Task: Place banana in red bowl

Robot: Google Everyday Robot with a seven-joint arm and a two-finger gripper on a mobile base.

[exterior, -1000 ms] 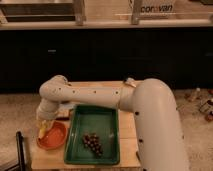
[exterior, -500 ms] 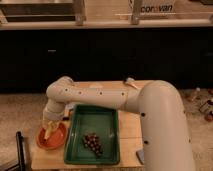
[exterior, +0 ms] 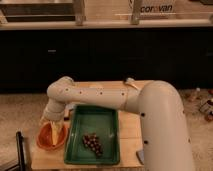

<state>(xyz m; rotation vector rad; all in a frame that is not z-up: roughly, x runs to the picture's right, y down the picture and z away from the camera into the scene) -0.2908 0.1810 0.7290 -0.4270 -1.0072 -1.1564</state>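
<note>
One gripper (exterior: 53, 125): low over red bowl, jaws hidden, grip state cannot tell
banana (exterior: 55, 132): inside red bowl (exterior: 44, 141), at rim
tray (exterior: 93, 123): green, beside bowl, holds grapes (exterior: 92, 143)
counter (exterior: 129, 134): carries all
progress: nearly done; retreat left

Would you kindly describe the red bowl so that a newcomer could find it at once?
On the wooden table, look left of the green tray holding grapes. The red bowl sits near the front left corner, under the gripper with the banana; it is the only round red dish.
</note>
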